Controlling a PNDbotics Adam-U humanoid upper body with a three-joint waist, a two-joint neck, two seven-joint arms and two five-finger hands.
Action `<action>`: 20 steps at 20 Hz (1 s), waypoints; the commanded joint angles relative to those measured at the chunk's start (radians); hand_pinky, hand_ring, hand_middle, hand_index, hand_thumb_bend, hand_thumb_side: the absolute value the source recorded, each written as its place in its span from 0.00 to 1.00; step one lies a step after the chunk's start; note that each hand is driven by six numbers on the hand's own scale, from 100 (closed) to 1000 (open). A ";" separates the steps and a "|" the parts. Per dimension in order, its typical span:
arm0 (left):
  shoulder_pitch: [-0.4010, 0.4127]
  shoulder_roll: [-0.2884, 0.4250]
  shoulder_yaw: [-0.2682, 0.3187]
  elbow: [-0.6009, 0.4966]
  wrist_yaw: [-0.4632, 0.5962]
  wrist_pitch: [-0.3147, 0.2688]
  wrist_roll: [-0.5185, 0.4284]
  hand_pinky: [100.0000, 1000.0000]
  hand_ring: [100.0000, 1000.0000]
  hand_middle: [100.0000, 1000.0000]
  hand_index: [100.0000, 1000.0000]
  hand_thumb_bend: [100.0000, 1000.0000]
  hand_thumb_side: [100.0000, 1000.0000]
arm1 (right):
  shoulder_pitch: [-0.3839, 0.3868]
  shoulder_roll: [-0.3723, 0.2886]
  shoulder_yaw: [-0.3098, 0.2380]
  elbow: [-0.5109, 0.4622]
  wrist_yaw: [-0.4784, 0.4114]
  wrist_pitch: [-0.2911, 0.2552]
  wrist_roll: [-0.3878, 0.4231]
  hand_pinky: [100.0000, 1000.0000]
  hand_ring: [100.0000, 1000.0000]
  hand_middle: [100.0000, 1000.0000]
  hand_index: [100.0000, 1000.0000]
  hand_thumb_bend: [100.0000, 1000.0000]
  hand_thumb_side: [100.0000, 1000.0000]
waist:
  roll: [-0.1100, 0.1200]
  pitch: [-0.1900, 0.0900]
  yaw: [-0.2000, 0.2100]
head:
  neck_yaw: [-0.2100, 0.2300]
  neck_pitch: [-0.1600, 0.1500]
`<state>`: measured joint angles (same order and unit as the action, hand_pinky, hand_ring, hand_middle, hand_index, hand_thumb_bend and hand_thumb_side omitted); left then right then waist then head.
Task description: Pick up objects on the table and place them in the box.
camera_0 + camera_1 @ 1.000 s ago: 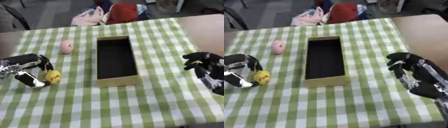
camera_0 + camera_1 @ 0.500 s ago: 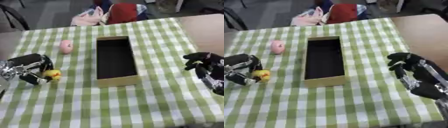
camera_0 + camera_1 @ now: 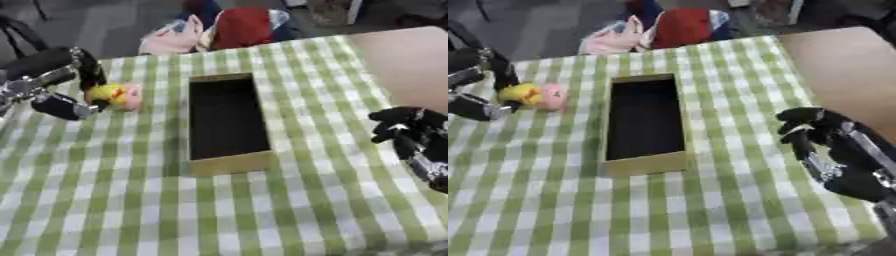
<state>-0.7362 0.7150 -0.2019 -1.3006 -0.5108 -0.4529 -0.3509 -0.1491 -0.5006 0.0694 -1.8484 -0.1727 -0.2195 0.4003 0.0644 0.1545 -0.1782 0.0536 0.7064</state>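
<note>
So: long open cardboard box (image 3: 227, 122) mid-frame on green checked cloth (image 3: 131, 200) | left hand (image 3: 54, 82) upper left pinching round yellow toy (image 3: 105, 93), pink ball (image 3: 131, 96) just beside | right hand (image 3: 829, 150) right edge, curled, empty

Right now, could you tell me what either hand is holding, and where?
The left hand pinches the yellow toy across its sides; the right hand holds nothing.

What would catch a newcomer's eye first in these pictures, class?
Probably the long, empty cardboard box at the middle of the green-and-white checked tablecloth. Next, the black left hand at the left, fingers curled round a small yellow toy, with a pink round object right beside it. The right hand shows at the right edge, fingers curled and holding nothing.
</note>
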 commanded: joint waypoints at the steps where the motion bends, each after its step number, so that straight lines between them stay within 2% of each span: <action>1: -0.059 -0.008 0.005 0.003 0.005 -0.021 0.007 0.49 0.35 0.30 0.43 0.05 0.00 | -0.024 -0.030 0.015 -0.027 -0.015 -0.001 0.022 0.66 0.88 0.59 0.81 0.00 0.34 | 0.000 -0.014 -0.017 | 0.019 -0.020; 6: -0.122 -0.097 -0.010 0.079 -0.022 -0.052 0.021 0.50 0.37 0.32 0.44 0.05 0.00 | -0.052 -0.031 0.055 -0.034 -0.023 0.001 0.067 0.66 0.88 0.59 0.81 0.00 0.36 | 0.005 -0.005 -0.064 | 0.044 -0.038; 8: -0.137 -0.131 -0.018 0.111 -0.043 -0.064 0.020 0.50 0.38 0.33 0.45 0.08 0.08 | -0.057 -0.029 0.070 -0.037 -0.022 0.001 0.089 0.66 0.88 0.59 0.81 0.00 0.37 | 0.009 -0.001 -0.078 | 0.052 -0.044; 12: -0.161 -0.194 -0.033 0.166 -0.083 -0.099 0.016 0.52 0.40 0.35 0.46 0.12 0.15 | -0.067 -0.026 0.102 -0.037 -0.016 0.001 0.136 0.66 0.88 0.59 0.80 0.00 0.39 | 0.015 0.005 -0.105 | 0.066 -0.052; 15: -0.166 -0.221 -0.048 0.185 -0.116 -0.126 0.004 0.54 0.44 0.39 0.52 0.17 0.21 | -0.071 -0.022 0.119 -0.031 -0.009 -0.001 0.162 0.66 0.88 0.59 0.80 0.00 0.40 | 0.018 0.009 -0.121 | 0.071 -0.056; 18: -0.161 -0.237 -0.063 0.202 -0.174 -0.150 -0.031 0.58 0.52 0.48 0.61 0.25 0.31 | -0.069 -0.017 0.126 -0.025 -0.001 -0.001 0.174 0.66 0.88 0.59 0.80 0.00 0.41 | 0.018 0.011 -0.127 | 0.070 -0.058; 20: -0.153 -0.246 -0.076 0.223 -0.202 -0.176 -0.089 0.61 0.57 0.54 0.66 0.26 0.38 | -0.065 -0.015 0.128 -0.020 0.008 -0.001 0.178 0.66 0.88 0.59 0.79 0.00 0.40 | 0.018 0.012 -0.127 | 0.067 -0.058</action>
<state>-0.8729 0.4584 -0.2759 -1.0786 -0.6928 -0.6165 -0.4162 -0.2095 -0.5058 0.1986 -1.8596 -0.1720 -0.2192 0.5728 0.0877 0.1790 -0.3038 0.1212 0.6586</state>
